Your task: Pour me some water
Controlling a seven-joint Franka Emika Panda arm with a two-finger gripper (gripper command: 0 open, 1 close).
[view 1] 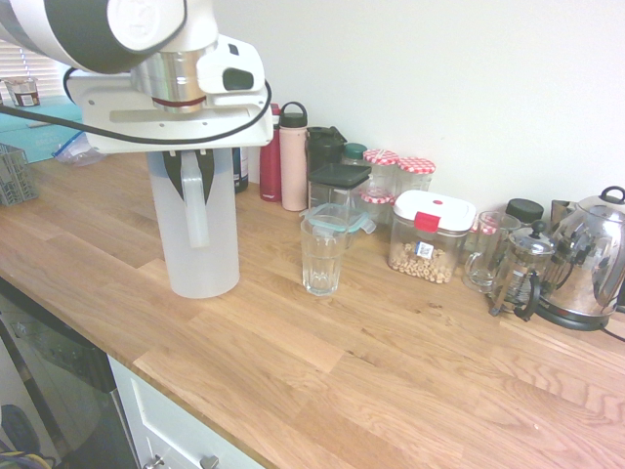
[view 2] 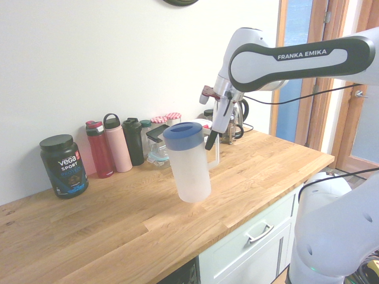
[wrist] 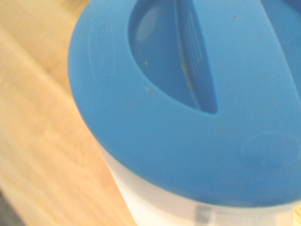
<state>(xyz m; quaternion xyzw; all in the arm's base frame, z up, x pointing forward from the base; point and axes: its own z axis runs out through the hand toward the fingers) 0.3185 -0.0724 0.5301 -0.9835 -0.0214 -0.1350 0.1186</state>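
A frosted plastic pitcher (view 1: 200, 239) with a blue lid (view 2: 183, 135) hangs over the left of the wooden counter (view 1: 391, 381). Its base hangs above the wood. My gripper (view 1: 192, 174) comes down from above and is shut on the pitcher's handle (view 2: 214, 155). In the wrist view the blue lid (wrist: 188, 103) fills most of the picture. An empty clear drinking glass (view 1: 322, 256) stands upright on the counter just right of the pitcher. The water is hidden; no level shows through the frosted wall.
Along the wall stand a red bottle (view 1: 270, 161), a pink bottle (view 1: 294, 161), black containers (view 1: 332, 161), jars with checked lids (view 1: 410, 176), a clear food container (view 1: 428, 237), a glass mug (view 1: 485, 252), a French press (view 1: 520, 272) and a kettle (view 1: 591, 259). A black tub (view 2: 64, 165) stands further along.
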